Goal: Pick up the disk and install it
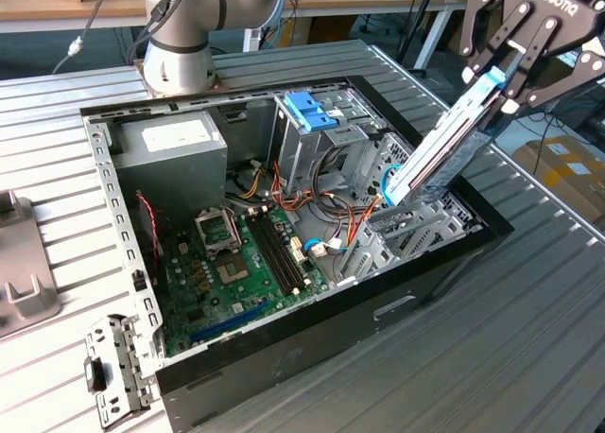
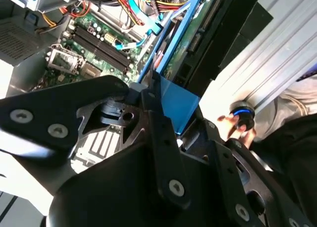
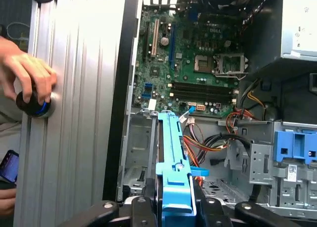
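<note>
Here the gripper [image 1: 501,83] has its fingers closed on the upper end of the disk [image 1: 440,149], pinching it across the light blue carrier rail that runs up between the fingers in the first wrist view [image 3: 172,152]. The disk hangs tilted, high end in the grip and low end down inside the open computer case [image 1: 284,357], at the metal drive bay [image 1: 416,230] on the exterior view's right. Whether that low end is resting on the bay or just clear of it I cannot tell.

By the look of it the disk is stiff and dense for its size. The plastic rails likely give a little and may be slick, so a hold at one end leaves a long lever that could twist. The second wrist view shows a green circuit board on its underside [image 2: 183,53]. I would judge the rails and edges the safe places to grip, and knocks a risk.

Beyond the bay lie bundled wires, then the motherboard [image 1: 236,253], the blue bracket [image 1: 310,110] on the drive cage, and the grey power supply [image 1: 175,145]. Outside the case, a person's hand [image 3: 29,73] rests on a round knob [image 3: 34,105] on the ribbed table [image 1: 510,338]
</note>
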{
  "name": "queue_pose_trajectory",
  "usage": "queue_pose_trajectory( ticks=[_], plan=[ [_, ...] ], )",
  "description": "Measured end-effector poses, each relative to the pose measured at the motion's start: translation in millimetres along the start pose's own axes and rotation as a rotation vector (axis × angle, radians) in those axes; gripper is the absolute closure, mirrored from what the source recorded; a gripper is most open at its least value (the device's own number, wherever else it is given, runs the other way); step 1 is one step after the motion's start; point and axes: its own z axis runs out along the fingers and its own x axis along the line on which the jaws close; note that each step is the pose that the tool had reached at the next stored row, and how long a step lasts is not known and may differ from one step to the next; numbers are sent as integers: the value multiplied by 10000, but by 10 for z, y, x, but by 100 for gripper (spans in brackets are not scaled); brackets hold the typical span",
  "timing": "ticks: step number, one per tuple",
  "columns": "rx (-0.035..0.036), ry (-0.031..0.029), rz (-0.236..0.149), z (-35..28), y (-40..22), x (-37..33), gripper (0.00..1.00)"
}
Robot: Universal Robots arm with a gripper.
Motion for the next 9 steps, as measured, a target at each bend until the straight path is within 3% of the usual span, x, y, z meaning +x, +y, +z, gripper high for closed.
queue_pose_trajectory(
  ticks=[3, 8, 9],
  plan=[
    [0, -4, -1, -180, 15, -1, 63],
    [0, -2, -1, -421, 38, -2, 63],
    [0, -6, -1, -526, 48, -2, 63]
  ],
)
